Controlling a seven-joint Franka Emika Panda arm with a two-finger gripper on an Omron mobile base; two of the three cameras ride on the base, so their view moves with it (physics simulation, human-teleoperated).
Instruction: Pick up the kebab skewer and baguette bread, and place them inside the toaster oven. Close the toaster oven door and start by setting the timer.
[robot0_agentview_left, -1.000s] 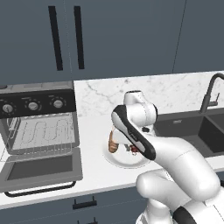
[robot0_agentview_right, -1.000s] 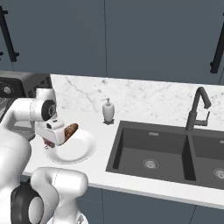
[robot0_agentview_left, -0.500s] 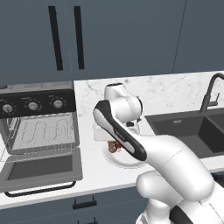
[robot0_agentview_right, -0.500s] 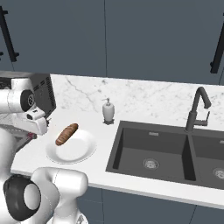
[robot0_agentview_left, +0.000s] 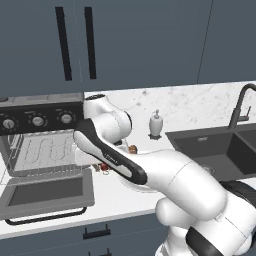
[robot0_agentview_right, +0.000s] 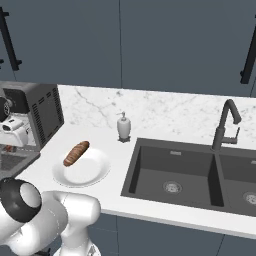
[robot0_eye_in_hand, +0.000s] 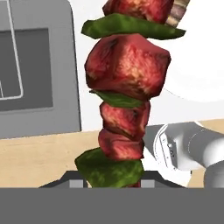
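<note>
- Toaster oven (robot0_agentview_left: 40, 145) stands on the counter (robot0_agentview_right: 150, 212) with its door (robot0_agentview_left: 47, 192) dropped flat; you see the wire rack (robot0_agentview_left: 42, 152) inside holding nothing.
- Your gripper (robot0_agentview_left: 102, 165) sits just off the oven's right front corner, above the counter, jaws clenched on the kebab skewer (robot0_eye_in_hand: 124, 96).
- Hand view shows you the skewer close up, red meat chunks and green pieces stacked along it, with the oven door behind it.
- Right of the oven, a white plate (robot0_agentview_right: 82, 170) holds the baguette bread (robot0_agentview_right: 76, 153), lying toward the plate's oven-side rim.
- Farther from the oven than the plate, a soap dispenser (robot0_agentview_right: 124, 127) stands near the wall, beside the sink (robot0_agentview_right: 175, 170).
</note>
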